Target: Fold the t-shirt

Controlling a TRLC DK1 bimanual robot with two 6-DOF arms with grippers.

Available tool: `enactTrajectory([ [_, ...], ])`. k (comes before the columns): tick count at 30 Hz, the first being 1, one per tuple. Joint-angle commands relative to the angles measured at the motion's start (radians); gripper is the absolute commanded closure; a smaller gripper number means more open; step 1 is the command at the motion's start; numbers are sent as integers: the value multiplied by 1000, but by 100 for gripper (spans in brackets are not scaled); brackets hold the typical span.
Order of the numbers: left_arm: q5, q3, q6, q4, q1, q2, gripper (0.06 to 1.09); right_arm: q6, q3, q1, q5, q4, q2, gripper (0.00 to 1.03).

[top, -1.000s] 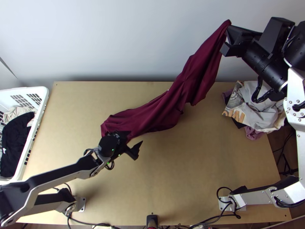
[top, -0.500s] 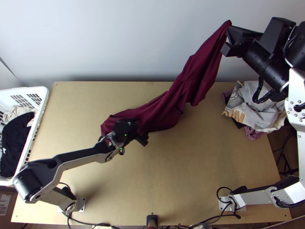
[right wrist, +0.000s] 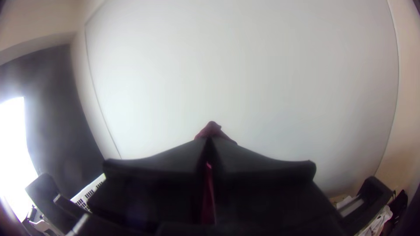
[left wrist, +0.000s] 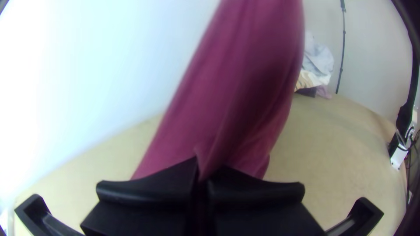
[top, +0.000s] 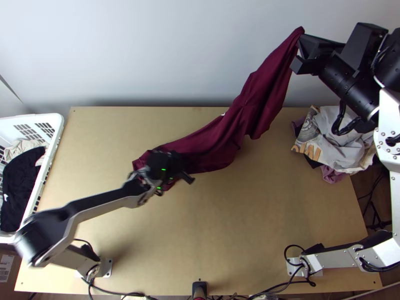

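Observation:
The maroon t-shirt (top: 220, 140) hangs bunched from high at the upper right, its lower part lying on the table. At its raised top end my right gripper (top: 299, 49) is shut on the cloth; in the right wrist view a maroon tip pokes out past the right gripper (right wrist: 210, 142). My left gripper (top: 182, 167) is low over the lower part of the shirt. The left wrist view has the left gripper (left wrist: 202, 175) shut on a fold of the shirt (left wrist: 236, 96), which rises away from it. Part of the lower end is hidden beneath the left gripper.
A white laundry basket (top: 52, 150) with dark and light clothes stands at the left edge. A pile of grey, white and purple clothes (top: 332, 142) lies at the table's right back corner, under the right arm. Cables run along the table's near edge (top: 225, 287).
My left gripper has moved up the picture and to the right onto the shirt, and has closed on it. The right gripper has stayed almost still, holding the shirt.

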Motion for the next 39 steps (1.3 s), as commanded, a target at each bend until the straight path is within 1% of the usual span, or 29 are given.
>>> enactTrajectory([
  [1,2,-101,7,-105,103,-358,105,-6,0,-3,0,-1,-9,100],
  [5,3,-104,-22,-211,107,-621,105,-3,-6,1,-6,-15,-26,100],
  [9,-7,-34,-64,-293,101,-769,105,11,-6,4,-16,-38,-78,100],
  [13,-52,51,-111,-334,103,-851,105,20,39,4,-26,-55,-146,100],
  [16,-70,92,-133,-355,94,-911,105,37,92,15,-27,-41,-181,100],
  [20,-72,147,-160,-378,77,-938,105,77,95,-19,-27,-18,-220,100],
  [23,-72,196,-199,-391,43,-946,105,74,120,-29,-26,31,-226,100],
  [25,-72,223,-199,-395,6,-947,105,69,131,-28,-27,68,-224,100],
  [27,-72,232,-203,-385,-21,-944,105,68,131,-25,-32,76,-224,100],
  [29,-72,244,-251,-385,-46,-941,105,71,122,-25,-35,66,-224,100],
  [31,-61,256,-381,-411,-49,-941,105,77,108,-26,-35,53,-226,100],
  [33,-20,250,-475,-448,-38,-943,105,78,94,-29,-35,42,-226,100],
  [37,51,173,-558,-464,-35,-964,105,77,72,-31,-33,36,-226,100],
  [38,63,157,-564,-477,-35,-969,103,77,68,-31,-33,36,-224,100],
  [39,72,138,-564,-490,-35,-970,88,77,59,-31,-33,34,-223,100],
])
